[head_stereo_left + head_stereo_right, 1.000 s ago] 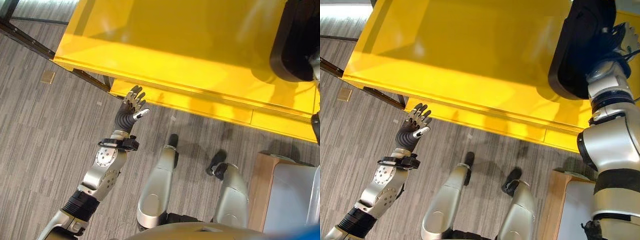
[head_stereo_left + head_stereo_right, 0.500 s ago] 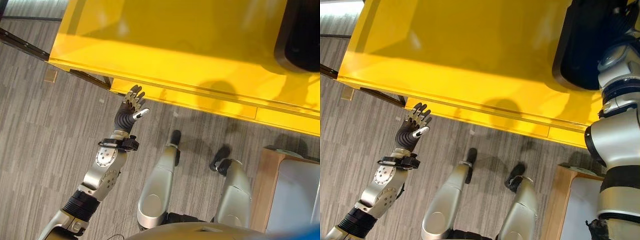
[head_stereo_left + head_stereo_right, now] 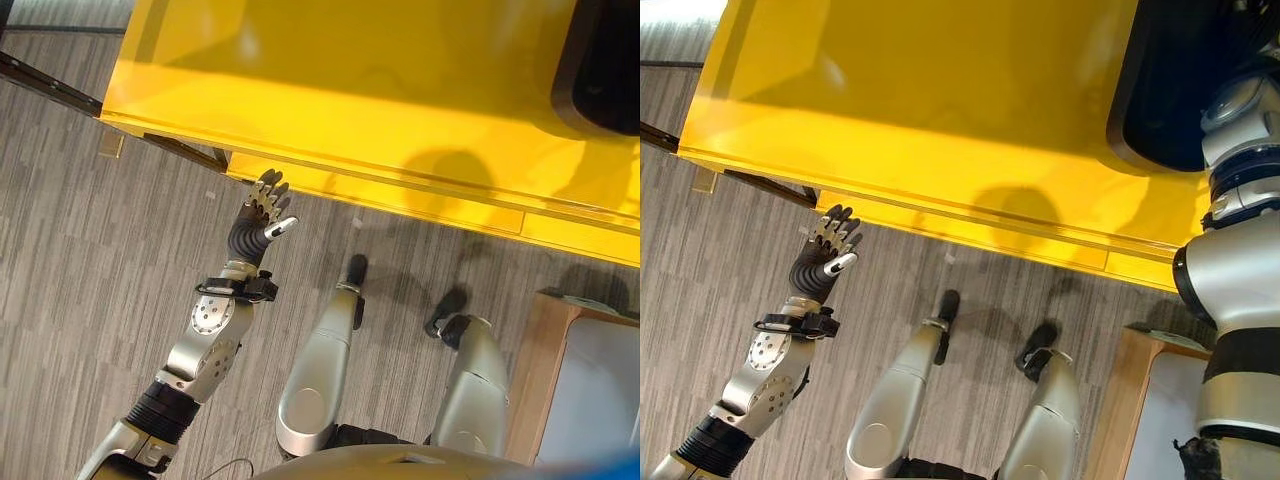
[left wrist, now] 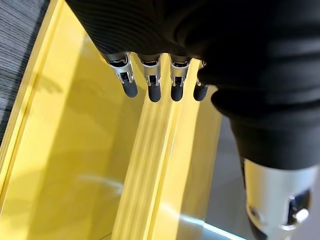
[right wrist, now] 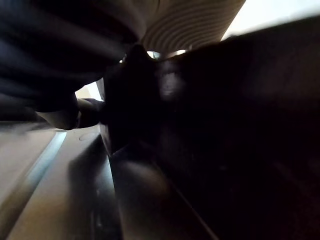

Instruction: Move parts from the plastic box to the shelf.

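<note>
Here the left hand [image 3: 262,212] is raised just below the front edge of the yellow shelf [image 3: 330,90], its fingers [image 4: 152,82] straight and spread, with nothing in it. In the left wrist view those dark tips hang over the shelf's yellow lip, apart from it as far as can be told.

The task's thing is a large black part [image 3: 1170,85] lying on the far right of the shelf, with a rounded corner and a smooth, slightly glossy rim. The right arm reaches up beside it, and in the right wrist view the dark part [image 5: 225,140] sits very close against the right hand [image 5: 65,60], whose ribbed cover shows beside it. Whether the fingers are curled round the part or merely pressed to it cannot be told.

Judging by its look, the part is a stiff moulded shell: rigid, probably not heavy for its bulk, but wide and awkward for one hand. Its smooth surface would likely slip under a light pinch, so a hold on the rim or edge, with the thumb on one face and fingers on the other, seems soundest. A wooden-edged box [image 3: 560,380] with a pale interior stands on the floor at the robot's right.
</note>
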`<state>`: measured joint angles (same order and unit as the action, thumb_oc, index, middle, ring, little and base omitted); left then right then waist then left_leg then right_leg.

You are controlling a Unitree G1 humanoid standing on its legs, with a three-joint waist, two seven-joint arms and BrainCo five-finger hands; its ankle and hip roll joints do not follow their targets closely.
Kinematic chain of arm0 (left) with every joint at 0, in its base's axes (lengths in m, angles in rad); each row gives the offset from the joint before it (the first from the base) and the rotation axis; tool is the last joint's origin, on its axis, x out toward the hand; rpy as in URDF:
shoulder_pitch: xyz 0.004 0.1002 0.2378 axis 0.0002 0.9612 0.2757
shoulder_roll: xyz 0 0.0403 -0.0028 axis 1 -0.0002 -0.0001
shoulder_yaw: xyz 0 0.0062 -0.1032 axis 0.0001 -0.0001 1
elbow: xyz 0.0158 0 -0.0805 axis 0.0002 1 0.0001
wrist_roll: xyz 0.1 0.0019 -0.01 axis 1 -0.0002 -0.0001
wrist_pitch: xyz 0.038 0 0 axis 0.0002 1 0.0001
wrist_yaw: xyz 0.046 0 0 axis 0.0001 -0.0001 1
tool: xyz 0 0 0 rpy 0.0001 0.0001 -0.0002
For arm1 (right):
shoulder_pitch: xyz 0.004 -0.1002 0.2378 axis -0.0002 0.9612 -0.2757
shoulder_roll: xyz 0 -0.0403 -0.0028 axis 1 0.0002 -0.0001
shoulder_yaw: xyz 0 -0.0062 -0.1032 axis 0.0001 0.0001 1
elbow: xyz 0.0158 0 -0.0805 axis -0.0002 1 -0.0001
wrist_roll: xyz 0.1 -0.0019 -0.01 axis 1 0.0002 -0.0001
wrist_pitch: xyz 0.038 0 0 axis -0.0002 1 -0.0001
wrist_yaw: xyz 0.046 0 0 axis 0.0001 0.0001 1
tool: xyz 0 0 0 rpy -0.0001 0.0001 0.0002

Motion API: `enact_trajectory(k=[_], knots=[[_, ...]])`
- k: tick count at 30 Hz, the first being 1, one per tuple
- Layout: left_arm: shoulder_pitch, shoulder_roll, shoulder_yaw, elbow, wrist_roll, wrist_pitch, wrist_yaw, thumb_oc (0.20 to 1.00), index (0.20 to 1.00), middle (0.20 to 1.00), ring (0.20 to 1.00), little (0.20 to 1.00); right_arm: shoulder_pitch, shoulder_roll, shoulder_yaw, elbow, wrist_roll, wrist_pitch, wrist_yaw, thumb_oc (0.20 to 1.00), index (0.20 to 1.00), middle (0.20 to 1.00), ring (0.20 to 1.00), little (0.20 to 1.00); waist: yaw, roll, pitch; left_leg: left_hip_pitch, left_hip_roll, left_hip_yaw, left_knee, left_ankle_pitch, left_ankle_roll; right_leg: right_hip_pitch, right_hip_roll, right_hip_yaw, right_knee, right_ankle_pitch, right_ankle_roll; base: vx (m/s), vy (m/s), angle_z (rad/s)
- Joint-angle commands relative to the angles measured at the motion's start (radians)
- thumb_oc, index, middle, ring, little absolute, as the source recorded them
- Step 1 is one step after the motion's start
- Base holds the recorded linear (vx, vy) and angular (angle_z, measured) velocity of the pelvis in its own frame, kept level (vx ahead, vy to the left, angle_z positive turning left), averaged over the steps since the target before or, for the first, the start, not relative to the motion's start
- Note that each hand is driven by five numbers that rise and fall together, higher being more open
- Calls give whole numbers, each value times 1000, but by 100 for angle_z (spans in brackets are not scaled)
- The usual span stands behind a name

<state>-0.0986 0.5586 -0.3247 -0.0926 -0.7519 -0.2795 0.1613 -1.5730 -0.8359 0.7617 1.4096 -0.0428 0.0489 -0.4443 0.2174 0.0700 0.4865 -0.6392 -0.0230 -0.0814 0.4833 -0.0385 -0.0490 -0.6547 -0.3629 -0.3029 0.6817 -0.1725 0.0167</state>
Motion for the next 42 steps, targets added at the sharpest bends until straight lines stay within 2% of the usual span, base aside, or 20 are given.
enact_trajectory(k=[1, 13, 14, 15, 25, 34, 41, 42], knots=[[-13, -1, 22, -66, 30, -68, 15, 1000, 1000, 1000, 1000, 1000, -182, -87, 98, -33, 11, -30, -40, 200, 200, 200, 200, 200, 13, 20, -6, 33, 69, -130, -11, -127, -34, 65, -28, 57, 25, -82, 99, 42, -22, 8], [-22, -8, 31, -72, 32, -81, 30, 1000, 1000, 1000, 1000, 1000, -193, -90, 112, -27, 21, -32, -43, 200, 200, 200, 200, 200, 15, 23, 6, 24, 65, -129, -14, -127, -35, 49, -36, 55, 46, -89, 99, 12, -3, 2], [-22, -9, 31, -71, 32, -81, 28, 1000, 1000, 1000, 1000, 1000, -195, -88, 109, -27, 24, -34, -44, 551, 551, 551, 551, 551, 15, 23, 5, 23, 64, -129, -13, -127, -35, 48, -36, 56, 47, -88, 99, 6, 0, 4], [-22, -9, 32, -71, 32, -82, 29, 1000, 1000, 1000, 1000, 1000, -198, -85, 109, -25, 28, -35, -43, 1000, 1000, 1000, 1000, 1000, 15, 23, 6, 22, 65, -129, -11, -127, -35, 46, -36, 57, 50, -89, 99, 0, 0, 0], [-33, -18, 41, -57, 29, -95, 50, 1000, 1000, 1000, 1000, 1000, -180, -53, 23, -14, 151, -48, -61, 1000, 1000, 1000, 1000, 1000, 12, 24, 9, 43, 66, -125, -20, -125, -40, 62, -35, 56, 51, -90, 99, 0, 0, 0], [-33, 1, 36, -53, 15, -90, 30, 1000, 1000, 1000, 1000, 1000, -159, -38, 7, -85, 182, -74, -79, 1000, 1000, 1000, 1000, 1000, 0, -7, -6, 92, 91, -122, -42, -117, -48, 112, -7, 49, 9, -73, 99, -34, 7, -7], [-26, -9, 48, -43, 10, -84, 31, 1000, 1000, 1000, 1000, 1000, 3, 23, -138, -336, 288, -155, -102, 1000, 1000, 1000, 1000, 1000, -39, -39, -16, 146, 106, -106, -52, -122, -49, 165, 13, 56, -33, -55, 97, -46, 40, -13], [-20, -11, 51, -43, 10, -79, 30, 1000, 1000, 1000, 1000, 1000, 50, 24, -174, -405, 299, -166, -108, 1000, 1000, 1000, 1000, 1000, -49, -42, -15, 143, 104, -103, -58, -98, -46, 166, 13, 52, -53, -25, 89, -25, 43, -21]])
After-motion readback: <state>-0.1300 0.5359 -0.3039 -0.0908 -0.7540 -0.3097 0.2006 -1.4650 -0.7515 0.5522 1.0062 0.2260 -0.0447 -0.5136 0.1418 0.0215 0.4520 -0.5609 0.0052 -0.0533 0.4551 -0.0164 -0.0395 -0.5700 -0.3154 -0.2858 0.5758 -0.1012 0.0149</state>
